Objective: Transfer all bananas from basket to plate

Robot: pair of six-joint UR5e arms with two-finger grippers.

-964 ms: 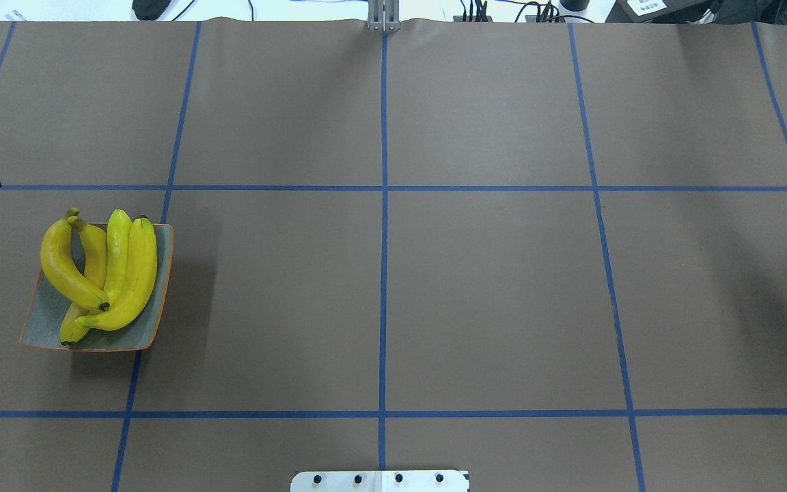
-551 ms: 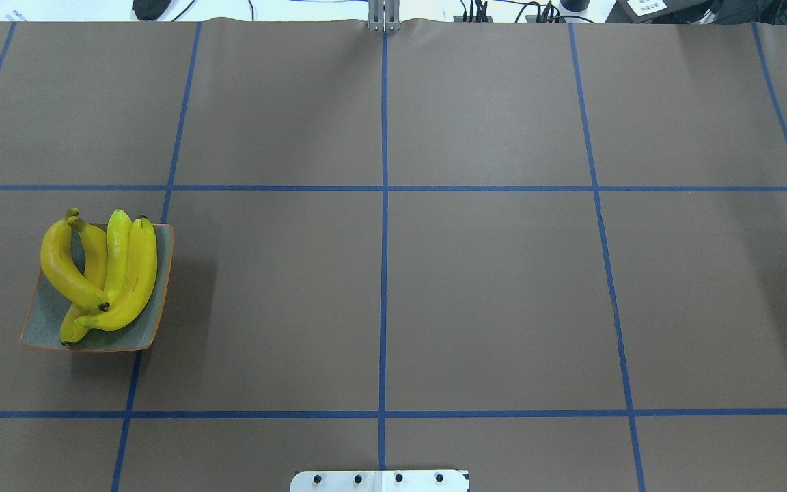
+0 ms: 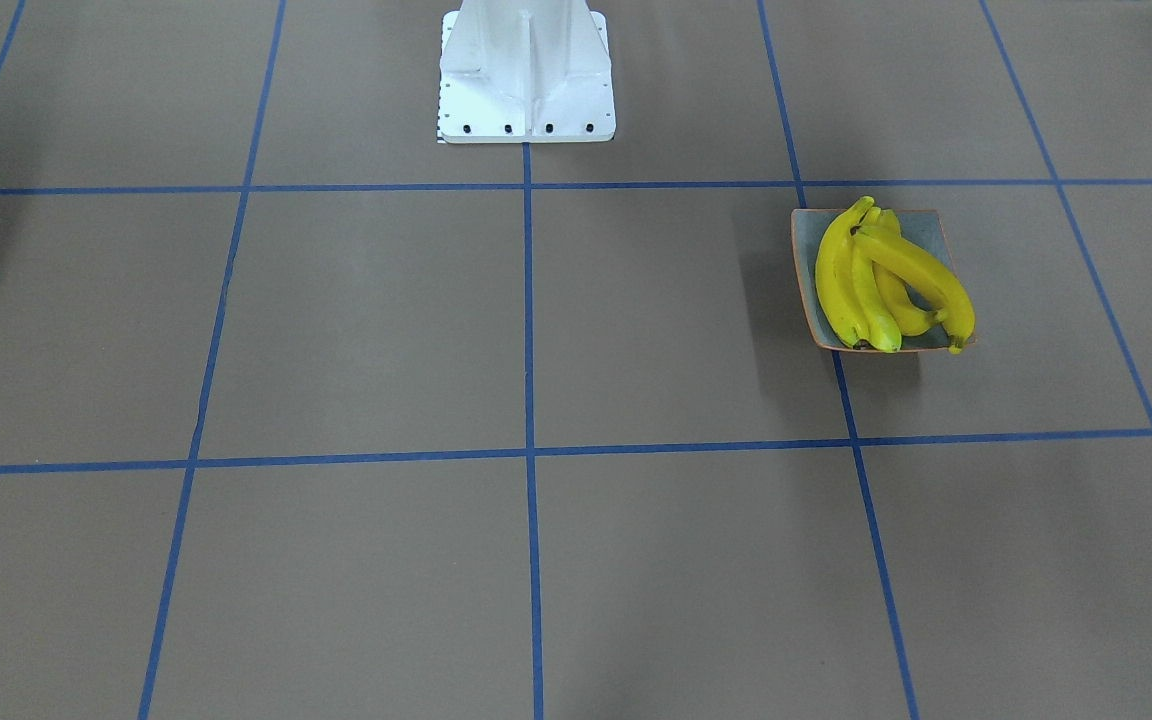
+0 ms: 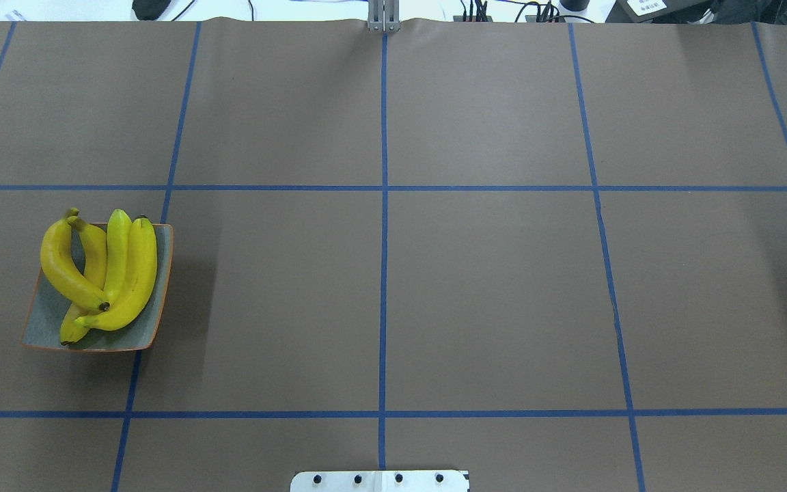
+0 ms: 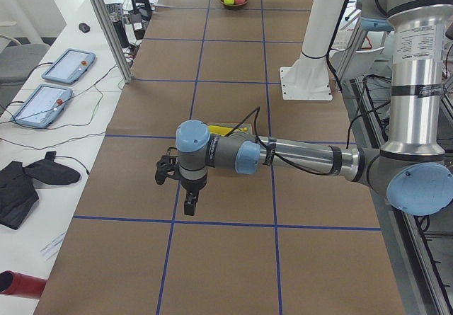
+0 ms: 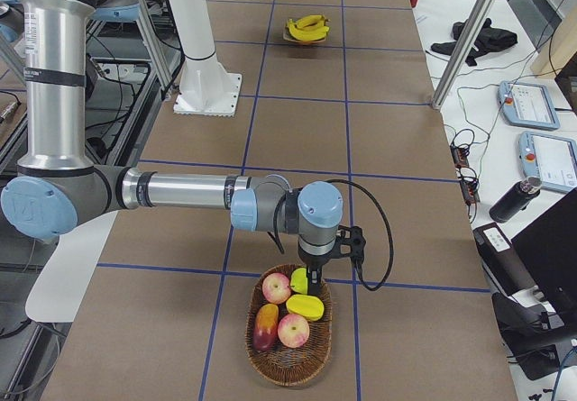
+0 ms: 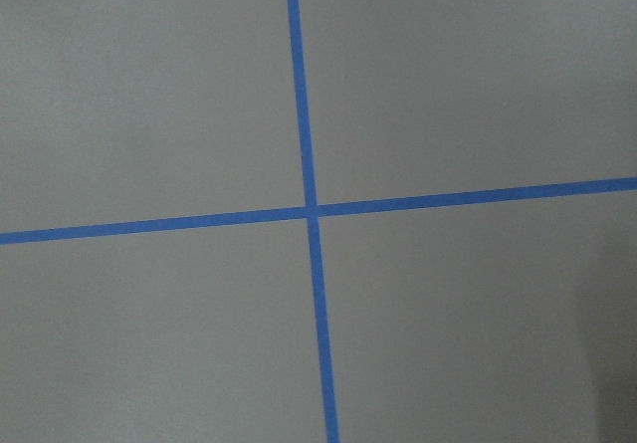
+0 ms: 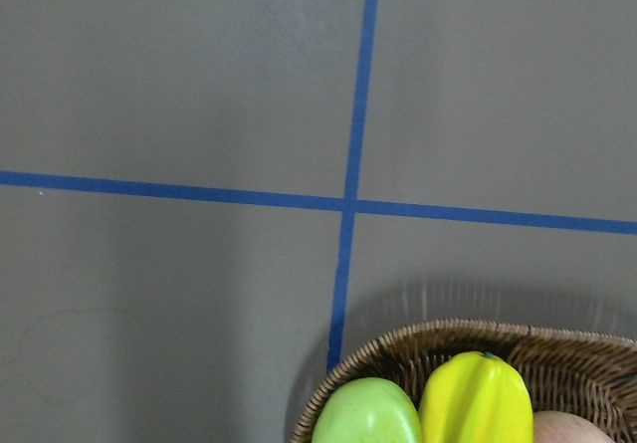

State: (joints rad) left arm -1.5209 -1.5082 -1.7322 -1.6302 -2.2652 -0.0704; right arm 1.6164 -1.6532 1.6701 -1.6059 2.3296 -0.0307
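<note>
Above basket: right end effector, indistinct

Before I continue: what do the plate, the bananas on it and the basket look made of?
Plate: looks like glazed ceramic, with a smooth grey-green face and a thin orange rim; could be melamine.
Bananas: probably plastic replicas; uniformly bright yellow, smooth, unblemished.
Basket: woven wicker, brown strands visible along the rim.

4 bananas on plate, robot's L; basket far R.
</note>
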